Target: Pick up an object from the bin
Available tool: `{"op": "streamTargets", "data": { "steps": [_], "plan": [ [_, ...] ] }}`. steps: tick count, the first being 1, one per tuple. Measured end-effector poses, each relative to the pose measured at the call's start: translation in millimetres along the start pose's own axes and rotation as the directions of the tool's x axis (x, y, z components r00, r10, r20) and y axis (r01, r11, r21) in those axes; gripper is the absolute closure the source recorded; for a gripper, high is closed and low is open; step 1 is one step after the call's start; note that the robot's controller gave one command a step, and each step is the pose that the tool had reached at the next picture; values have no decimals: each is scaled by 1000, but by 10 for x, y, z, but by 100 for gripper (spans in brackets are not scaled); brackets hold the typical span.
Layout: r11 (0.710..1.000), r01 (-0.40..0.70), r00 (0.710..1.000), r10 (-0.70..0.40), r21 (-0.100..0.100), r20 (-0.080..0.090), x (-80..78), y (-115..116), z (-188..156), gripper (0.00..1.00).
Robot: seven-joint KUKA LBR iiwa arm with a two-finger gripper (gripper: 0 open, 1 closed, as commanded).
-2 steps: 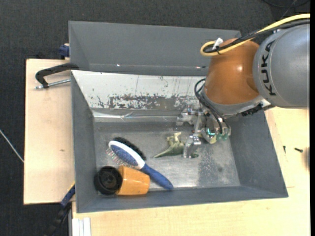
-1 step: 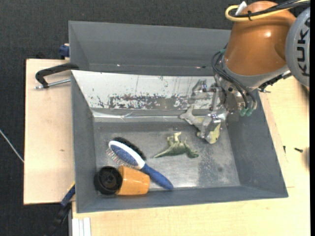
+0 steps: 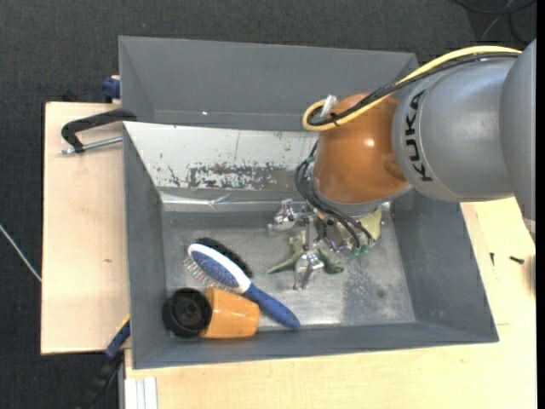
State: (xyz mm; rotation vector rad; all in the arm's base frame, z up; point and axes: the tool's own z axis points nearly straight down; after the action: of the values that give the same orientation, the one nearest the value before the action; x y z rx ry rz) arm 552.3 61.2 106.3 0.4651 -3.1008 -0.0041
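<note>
Grey bin (image 3: 255, 83), arm (image 3: 468, 135) in from the right, its orange cover (image 3: 358, 156) hanging just above the jaws and hiding the wrist. The gripper (image 3: 298, 242) is low over the bin floor with its jaws released. Two metal fingertips (image 3: 308, 267) stand apart, nothing clamped between them.

Blue-and-white hairbrush (image 3: 223, 271) lies left of the jaws, apart from them. Orange cup (image 3: 228, 315) with black cap (image 3: 187, 311) sits lower left, further off, touching the brush handle.

The likely target is the green pointed thing (image 3: 285, 265). It lies flat on the floor, right at the lower fingertip and partly under the jaws, with its tip poking out to the left. Whether the fingers actually straddle it, can't tell. A small pale thing (image 3: 372, 225) sits just right of the jaws, half under the cover.

Doing this step well, as a judgement:
- Get the green piece centred between the tips before closing. It looks thin and flat, so a shallow pinch may slide off.
- Go down to floor contact and close across the narrow width, not along the point.
- Keep clear of the pale thing on the right so it isn't dragged along.
- Lift straight up, since the bin wall behind is near.
</note>
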Motion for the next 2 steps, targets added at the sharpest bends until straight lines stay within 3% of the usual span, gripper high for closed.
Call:
{"op": "streamTargets", "data": {
  "steps": [1, 2],
  "plan": [
    [999, 43, 999, -43, 2, 11, -36, -318, 344, 0],
    [999, 44, 999, -44, 4, 20, -60, -310, 314, 100]
  ]
}}
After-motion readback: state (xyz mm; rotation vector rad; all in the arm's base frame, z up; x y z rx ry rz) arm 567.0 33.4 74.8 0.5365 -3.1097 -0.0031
